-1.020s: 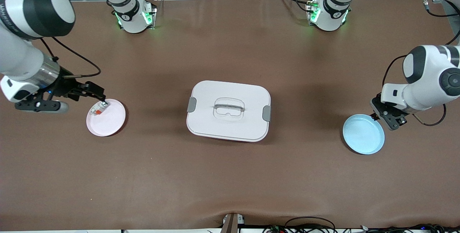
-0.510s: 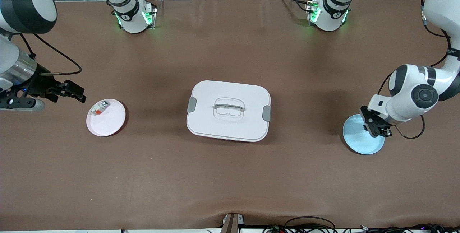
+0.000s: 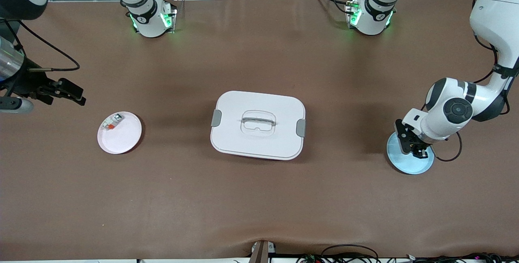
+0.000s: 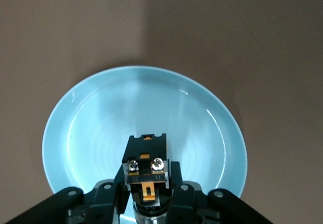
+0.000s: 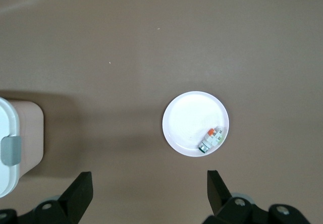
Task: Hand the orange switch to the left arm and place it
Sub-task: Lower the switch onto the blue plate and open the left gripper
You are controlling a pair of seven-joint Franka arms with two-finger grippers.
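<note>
The orange switch (image 4: 146, 159), a small black block with an orange tab and two screws, sits between the fingers of my left gripper (image 4: 147, 191). The left gripper (image 3: 411, 146) is shut on it just over the light blue plate (image 3: 406, 165), which fills the left wrist view (image 4: 91, 123). My right gripper (image 3: 75, 95) is open and empty, up over the bare table at the right arm's end, beside the pink plate (image 3: 121, 139); its fingers (image 5: 81, 189) stand wide apart. The white box (image 3: 258, 125) with grey latches stands mid-table between the two plates.
A small white-and-silver component with a red mark (image 3: 111, 122) lies on the pink plate, seen also in the right wrist view (image 5: 211, 139). A corner of the box (image 5: 11, 148) shows there too. Cables hang along the table's near edge.
My right gripper has drawn back from the pink plate toward the right arm's end, leaving the white component on it. My left gripper has moved in over the blue plate with the switch.
</note>
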